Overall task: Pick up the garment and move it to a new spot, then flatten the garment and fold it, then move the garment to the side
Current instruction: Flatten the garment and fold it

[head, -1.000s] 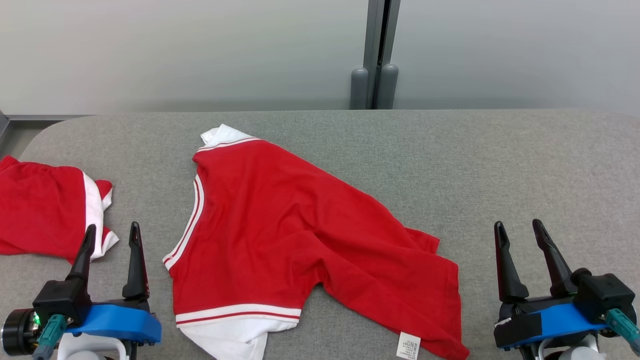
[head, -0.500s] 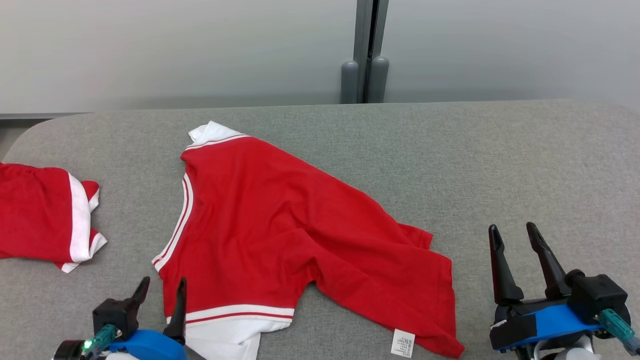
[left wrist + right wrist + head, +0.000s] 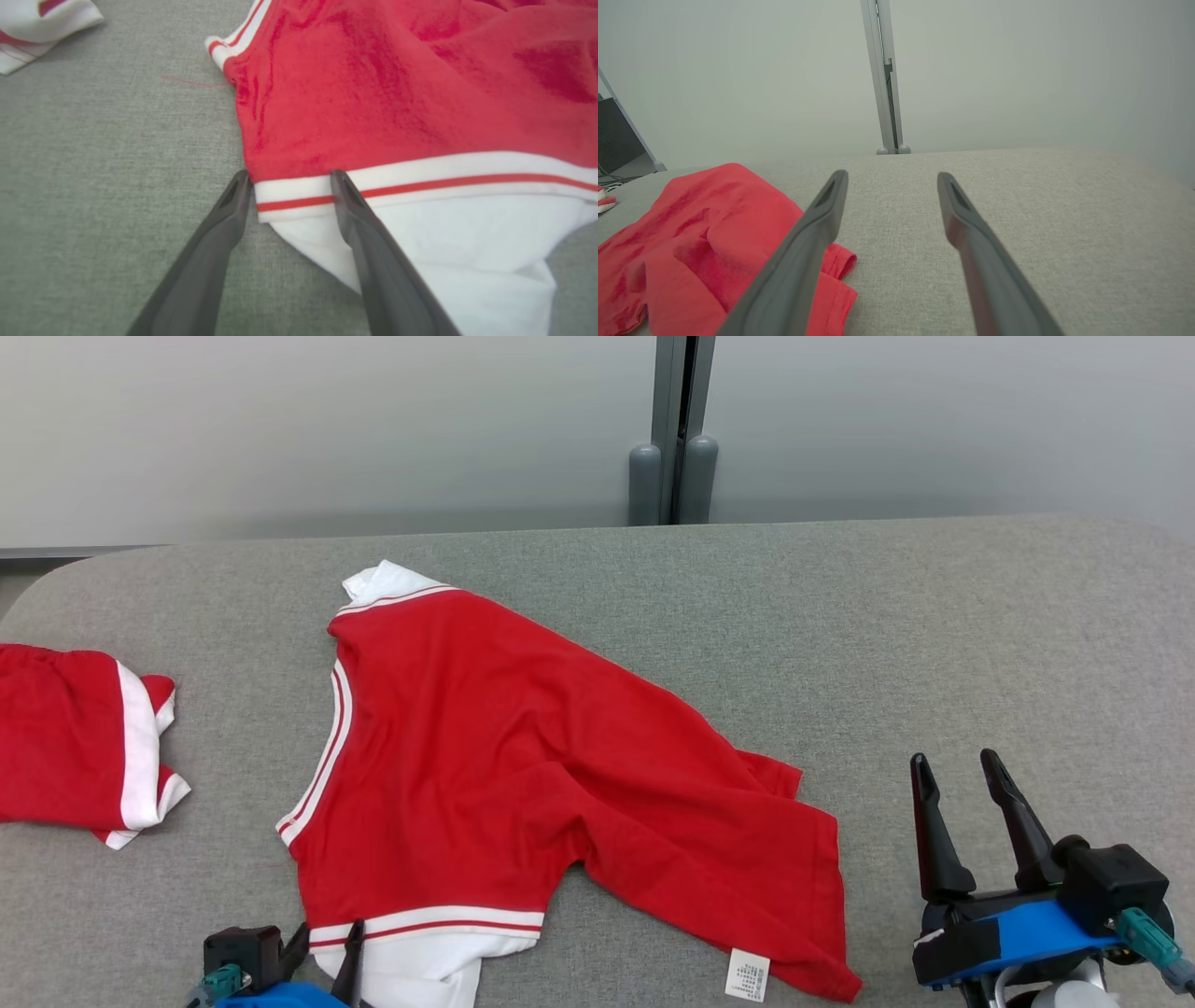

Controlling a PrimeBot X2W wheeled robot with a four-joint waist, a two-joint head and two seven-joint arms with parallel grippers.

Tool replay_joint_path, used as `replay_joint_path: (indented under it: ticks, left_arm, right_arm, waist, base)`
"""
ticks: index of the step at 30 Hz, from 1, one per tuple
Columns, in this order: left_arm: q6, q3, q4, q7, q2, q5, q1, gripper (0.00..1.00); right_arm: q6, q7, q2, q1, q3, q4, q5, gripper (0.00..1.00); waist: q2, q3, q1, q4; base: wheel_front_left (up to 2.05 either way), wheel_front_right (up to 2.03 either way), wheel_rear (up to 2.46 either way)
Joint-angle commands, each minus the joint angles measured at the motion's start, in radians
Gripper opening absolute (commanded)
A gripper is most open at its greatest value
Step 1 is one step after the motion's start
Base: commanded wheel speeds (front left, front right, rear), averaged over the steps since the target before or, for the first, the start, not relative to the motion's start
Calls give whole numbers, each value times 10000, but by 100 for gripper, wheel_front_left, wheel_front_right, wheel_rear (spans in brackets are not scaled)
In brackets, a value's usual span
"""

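The garment (image 3: pixel 523 775) is a red shirt with white, red-striped cuffs, lying crumpled on the grey padded table (image 3: pixel 934 635). My left gripper (image 3: pixel 329 933) is open at the shirt's near sleeve. In the left wrist view, the left gripper (image 3: pixel 290 177) straddles the corner of the striped cuff (image 3: pixel 299 196). One finger rests on the white cloth and the other on the table beside the edge of the garment (image 3: pixel 397 93). My right gripper (image 3: pixel 954 759) stands open over bare table, right of the shirt's hem. The right gripper (image 3: pixel 892 176) holds nothing, with the garment (image 3: pixel 714 219) to its left.
A second red and white garment (image 3: pixel 65 747) lies folded at the table's left edge, and its white corner (image 3: pixel 28 28) shows in the left wrist view. A grey post (image 3: pixel 672 429) stands against the pale wall behind the table. A white label (image 3: pixel 749 975) hangs at the shirt's near hem.
My left gripper has moved right and toward the near edge, onto the shirt's striped cuff, with its jaws slightly narrower. The head camera has shifted a little. The right arm has not moved.
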Motion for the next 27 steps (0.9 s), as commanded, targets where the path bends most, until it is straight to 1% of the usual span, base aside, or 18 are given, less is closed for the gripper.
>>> replay_joint_path:
  ticks: [1,4,6,11,14,16,17,18,19,22,27]
  left_arm:
    - [-67,-41,64,-2,-13,12,-98,0]
    - [-127,-43,262,-185,66,-14,-295,0]
    - [-73,26,261,-393,101,-9,-386,0]
    - [206,402,114,-956,449,0,-536,0]
    - [371,622,-96,-1105,592,-74,-515,0]
    - [387,643,-142,-1063,616,-143,-477,0]
    - [325,643,-108,-1070,652,-169,-488,6]
    - [302,638,-114,-1181,666,-153,-516,82]
    - [313,635,-106,-1300,651,-122,-555,100]
    - [342,625,-151,-1777,507,-77,-606,100]
    - [667,818,-773,-2380,331,93,-484,100]
  right_arm:
    - [1,-53,-12,-107,7,9,41,100]
    - [1,-53,-12,-124,31,46,48,100]
    - [1,-53,-12,-128,21,61,43,100]
    - [1,-53,-12,-65,-37,81,59,100]
    - [1,-53,-11,-38,-50,97,83,100]
    - [1,-53,-11,-14,-44,122,101,100]
    - [1,-53,-11,-7,-28,141,117,100]
    - [1,-53,-11,-8,2,163,132,100]
    - [1,-53,-11,-12,27,173,148,100]
    - [1,-53,-13,-23,35,183,163,100]
    - [1,-53,-11,82,-79,108,136,100]
  waist:
    - [0,-1,0,1]
    - [0,-17,0,-10]
    - [0,-43,0,-20]
    - [0,-105,0,-45]
    - [0,-137,0,-64]
    - [0,-164,0,-72]
    - [0,-180,0,-78]
    - [0,-195,0,-95]
    - [0,-209,0,-103]
    - [0,-258,0,-105]
    - [0,-394,0,-11]
  base:
    - [0,0,0]
    - [0,0,0]
    - [0,0,0]
    - [0,0,0]
    - [0,0,0]
    - [0,0,0]
    - [0,0,0]
    - [0,0,0]
    - [0,0,0]
    - [0,0,0]
    - [0,0,0]
